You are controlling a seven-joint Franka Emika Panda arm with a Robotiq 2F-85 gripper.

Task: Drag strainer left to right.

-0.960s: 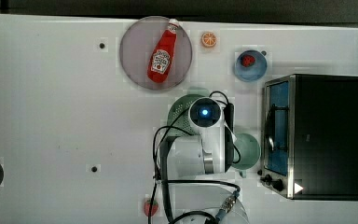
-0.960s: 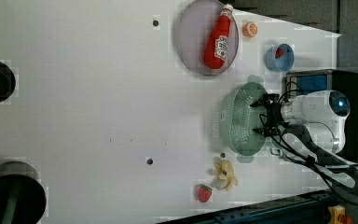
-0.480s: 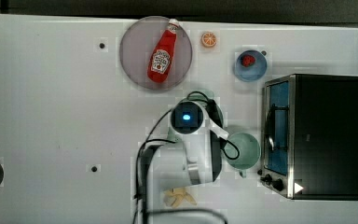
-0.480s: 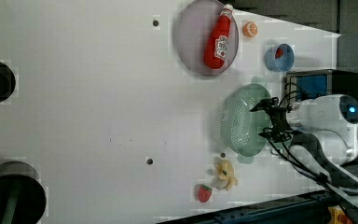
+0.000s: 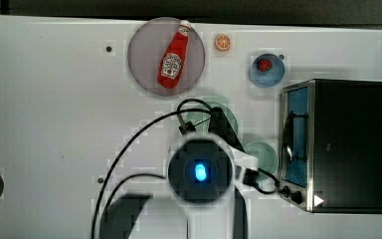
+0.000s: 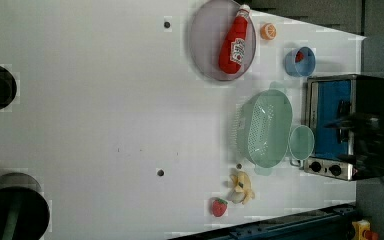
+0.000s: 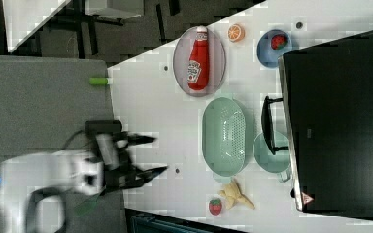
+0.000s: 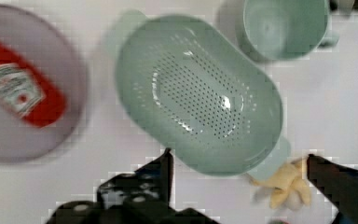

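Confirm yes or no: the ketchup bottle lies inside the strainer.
No. In the left view the ketchup bottle lies on the grey plate, apart from the strainer, which holds nothing.

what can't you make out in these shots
- Top view: the arm's housing hides most of the strainer and part of the cup.
- Left view: the end effector is a dark blur over the oven, so its outline is lost.
- Right view: the oven covers the cup's far side; the arm is smeared.
- Wrist view: the ketchup bottle and banana are blurred, and the bottle is cut off by the left edge.
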